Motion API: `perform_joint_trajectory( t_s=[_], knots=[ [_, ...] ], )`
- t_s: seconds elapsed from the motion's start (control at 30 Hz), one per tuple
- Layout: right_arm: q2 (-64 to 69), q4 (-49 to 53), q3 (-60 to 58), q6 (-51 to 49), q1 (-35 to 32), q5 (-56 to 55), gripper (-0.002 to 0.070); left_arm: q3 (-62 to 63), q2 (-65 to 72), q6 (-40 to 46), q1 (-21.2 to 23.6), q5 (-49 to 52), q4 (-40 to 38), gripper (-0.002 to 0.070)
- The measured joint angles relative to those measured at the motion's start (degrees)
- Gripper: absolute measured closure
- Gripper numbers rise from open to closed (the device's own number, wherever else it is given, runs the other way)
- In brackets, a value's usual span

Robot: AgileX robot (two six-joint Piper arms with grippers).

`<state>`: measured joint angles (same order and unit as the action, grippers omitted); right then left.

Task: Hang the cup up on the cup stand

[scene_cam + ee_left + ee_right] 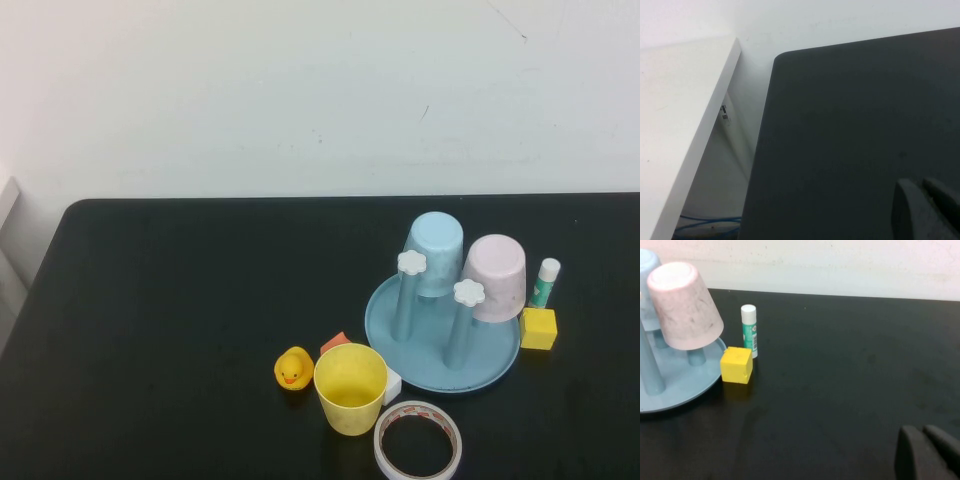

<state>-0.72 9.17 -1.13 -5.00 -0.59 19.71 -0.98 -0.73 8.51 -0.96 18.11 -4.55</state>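
Observation:
The yellow cup [350, 388] stands upright, mouth up, at the table's front, just left of the cup stand [430, 366]. The stand is a light blue round tray with two bare posts topped by white flower knobs [411, 263]. A light blue cup [434, 250] and a pale pink cup [495, 276] hang upside down on its back posts. Neither gripper shows in the high view. My left gripper [922, 183] is shut and empty over bare table near the front left. My right gripper [922, 429] is shut and empty, right of the stand [685, 390].
A yellow duck [293, 368], an orange block [335, 343] and a white block [392, 385] crowd the yellow cup. A tape roll [417, 440] lies at the front edge. A yellow cube [538, 328] and a glue stick [545, 282] stand right of the stand.

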Motion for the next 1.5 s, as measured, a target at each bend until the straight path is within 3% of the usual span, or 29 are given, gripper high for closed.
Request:
perform_joint_trajectory(
  t_s=[0.53, 0.63, 0.67, 0.77, 0.87, 0.93, 1.07, 1.2, 1.3, 1.5],
  knots=[
    [0.0, -0.5, 0.0, 0.0, 0.0, 0.0, 0.0678, 0.0, 0.0, -0.39, 0.0, -0.39, -1.37, 0.0677],
    [0.0, -5.57, 0.1, -0.12, 0.0, 0.0, 0.0678, 0.0, 0.0, -5.34, 0.0, -1.46, -14.29, 0.0677],
    [0.0, -13.22, 0.02, -0.25, 0.0, 0.0, 0.0678, -0.12, 0.0, -10.97, 0.0, -1.58, -28.75, 0.0677],
    [0.0, -30.44, 0.02, -0.63, 0.0, 0.68, 0.0678, -0.12, 0.0, -14.8, 0.0, -2.6, -46.09, 0.0677],
    [0.0, -47.17, -0.34, -0.88, 0.0, 1.52, 0.0678, -0.12, 0.0, -15.04, 0.0, -5.47, -52.7, 0.0677],
    [0.0, -52.78, -0.34, -0.49, 0.0, 1.55, 0.0678, -0.12, 0.0, -15.04, 0.0, -7.93, -54.48, 0.0677],
    [0.0, -54.85, -0.44, 3.54, 0.0, 1.23, 0.0678, -0.12, 0.0, -14.37, 0.0, -10.4, -56.64, 0.0677],
    [0.0, -55.56, -0.44, 6.75, 0.0, 0.78, 0.0678, 2.15, 0.0, 0.56, 0.0, -4.45, -54.23, 0.0677],
    [0.0, -55.63, -0.44, 11.59, 0.0, 1.6, 0.0678, 9.29, 1.8, 9.47, 0.0, 3.26, -49.47, 0.0677],
    [0.0, -55.63, -0.44, 17.56, 0.0, 3.35, 0.0678, 23.06, 19.42, 13.47, 0.0, 19.17, -34.5, 0.0677]
  ],
)
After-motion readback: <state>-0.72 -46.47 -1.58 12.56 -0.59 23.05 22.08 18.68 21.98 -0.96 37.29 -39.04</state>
